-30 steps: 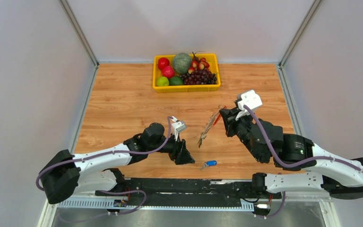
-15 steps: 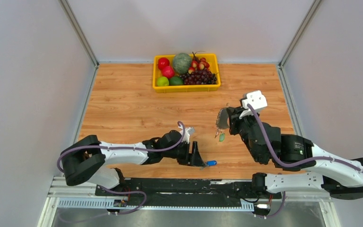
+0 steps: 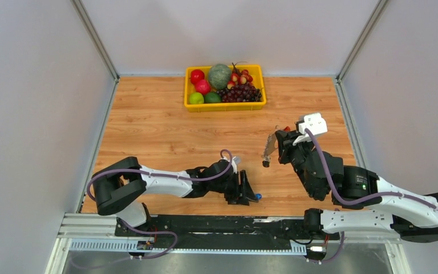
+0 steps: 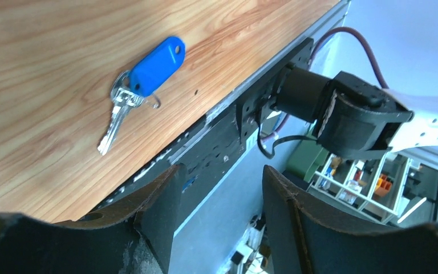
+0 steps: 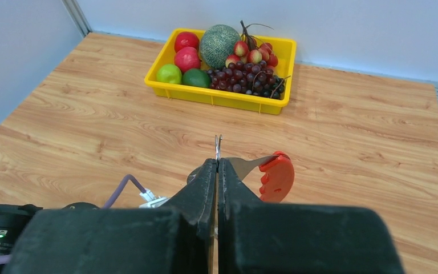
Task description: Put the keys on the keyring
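While the right gripper [image 5: 217,165], nearer the yellow tray [image 5: 222,98], is squeezed tight on the thin silver keyring [image 5: 218,145], the flat red key [image 5: 276,177] sticks out beside it and the grey feathery charm [image 3: 269,147] hangs down. Farthest from the tray, the shiny blue key [image 4: 142,80] lies on the wooden desk [image 5: 91,125]. The left gripper [image 4: 221,171], jaws spread and empty, has slid up to it.

yellow tray [image 3: 224,106] | far end, wooden table [image 3: 148,131] | melon [image 3: 219,75], grapes [image 3: 240,93], apples [image 3: 203,87], limes [image 3: 212,97]

Blue key [image 4: 137,84] lies flat; red key [image 5: 276,176] and keyring [image 5: 218,146] aloft.
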Tool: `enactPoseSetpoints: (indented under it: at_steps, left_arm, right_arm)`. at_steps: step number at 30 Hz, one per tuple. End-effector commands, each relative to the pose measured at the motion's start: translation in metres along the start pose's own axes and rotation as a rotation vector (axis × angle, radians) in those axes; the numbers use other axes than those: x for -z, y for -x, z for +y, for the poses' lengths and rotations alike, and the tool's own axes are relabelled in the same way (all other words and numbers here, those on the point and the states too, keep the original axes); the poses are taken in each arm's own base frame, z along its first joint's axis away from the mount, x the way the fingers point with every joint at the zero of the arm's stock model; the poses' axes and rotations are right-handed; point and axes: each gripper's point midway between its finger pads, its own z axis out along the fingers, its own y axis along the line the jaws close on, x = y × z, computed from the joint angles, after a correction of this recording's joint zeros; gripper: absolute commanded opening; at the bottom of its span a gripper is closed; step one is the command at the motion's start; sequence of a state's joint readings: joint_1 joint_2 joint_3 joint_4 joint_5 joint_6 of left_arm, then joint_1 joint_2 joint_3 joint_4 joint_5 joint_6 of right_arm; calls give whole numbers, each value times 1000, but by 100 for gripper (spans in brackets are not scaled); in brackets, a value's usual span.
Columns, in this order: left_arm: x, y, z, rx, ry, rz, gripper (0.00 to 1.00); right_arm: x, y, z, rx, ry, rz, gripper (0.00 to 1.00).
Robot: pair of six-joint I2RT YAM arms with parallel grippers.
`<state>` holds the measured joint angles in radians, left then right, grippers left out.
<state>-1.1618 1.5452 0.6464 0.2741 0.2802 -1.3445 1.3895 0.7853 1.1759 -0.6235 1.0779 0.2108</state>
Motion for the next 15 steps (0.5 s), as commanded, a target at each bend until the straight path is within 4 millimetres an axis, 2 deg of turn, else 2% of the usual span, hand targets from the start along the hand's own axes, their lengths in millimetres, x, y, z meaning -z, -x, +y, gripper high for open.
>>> enactPoseSetpoints:
  at_steps: [1, 7, 15]
  left_arm:
    - [-14, 5, -14, 79, -6, 2, 60]
    - [-26, 6, -3, 128, 36, 13, 54]
    - [-29, 15, 19, 186, 104, 14, 47]
  right_arm:
    - [5, 19, -4, -90, 19, -55, 0]
    - [9, 20, -10, -105, 30, -68, 0]
    - [9, 22, -7, -99, 48, -76, 0]
